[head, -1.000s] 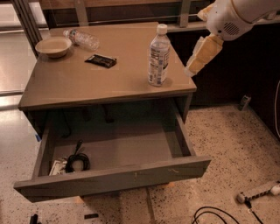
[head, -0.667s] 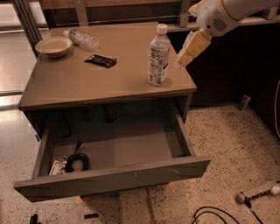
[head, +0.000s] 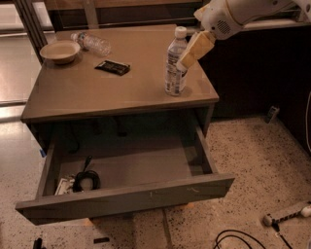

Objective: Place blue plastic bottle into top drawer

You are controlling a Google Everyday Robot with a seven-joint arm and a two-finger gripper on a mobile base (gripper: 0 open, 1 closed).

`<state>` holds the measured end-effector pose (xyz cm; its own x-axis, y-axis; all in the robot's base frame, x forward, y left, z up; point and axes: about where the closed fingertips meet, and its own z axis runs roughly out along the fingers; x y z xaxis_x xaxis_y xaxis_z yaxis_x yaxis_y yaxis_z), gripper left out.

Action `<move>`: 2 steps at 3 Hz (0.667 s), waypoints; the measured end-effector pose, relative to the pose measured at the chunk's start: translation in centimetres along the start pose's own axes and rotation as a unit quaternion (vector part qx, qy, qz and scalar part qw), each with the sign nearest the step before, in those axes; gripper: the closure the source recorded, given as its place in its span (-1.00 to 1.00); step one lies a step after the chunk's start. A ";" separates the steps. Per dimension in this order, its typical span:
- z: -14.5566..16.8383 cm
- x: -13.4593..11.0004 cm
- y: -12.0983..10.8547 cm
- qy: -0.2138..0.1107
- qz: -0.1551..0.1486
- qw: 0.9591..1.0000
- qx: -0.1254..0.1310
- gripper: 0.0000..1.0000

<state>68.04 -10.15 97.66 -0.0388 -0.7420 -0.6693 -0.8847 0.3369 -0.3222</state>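
Cream-coloured gripper (head: 187, 57) at upper right, seen as one broad tapered shape. Whether it is apart or together cannot be told from this view, nor whether it touches the bottle. The white arm (head: 233, 14) that carries it enters from the top right corner, where the frame cuts it off, and slants down and to the left. The gripper's tip lies across the right side of the blue plastic bottle (head: 172, 73), about halfway up.

The blue plastic bottle stands upright on the table (head: 97, 92), toward the right edge, above and behind the drawer and not inside it.

The top drawer (head: 131, 197) is pulled well out beneath the table top, with its flat front panel nearest the camera. Its rear part is shadowed by the table top and hard to read. In the front left corner lies a dark coiled cable (head: 86, 180) around a round pale centre, with a pale flat item (head: 63, 186) just beside it against the left wall. What either one is cannot be made out.

At the table's back left sit a shallow bowl (head: 60, 50) and, just beside it, a clear ribbed bottle (head: 92, 43) lying on its side. A dark packet (head: 112, 67) lies flat nearer the middle.

On the speckled floor (head: 252, 160), black cords (head: 243, 239) are cut off by the lower edge.
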 end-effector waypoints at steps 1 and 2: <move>1.8 0.0 -0.6 -0.010 0.014 1.000 -0.011 -1.00; 3.4 0.3 -1.0 -0.013 0.025 0.999 -0.019 -1.00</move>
<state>70.51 -8.74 95.56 -0.0726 -0.7090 -0.7015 -0.8993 0.3507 -0.2614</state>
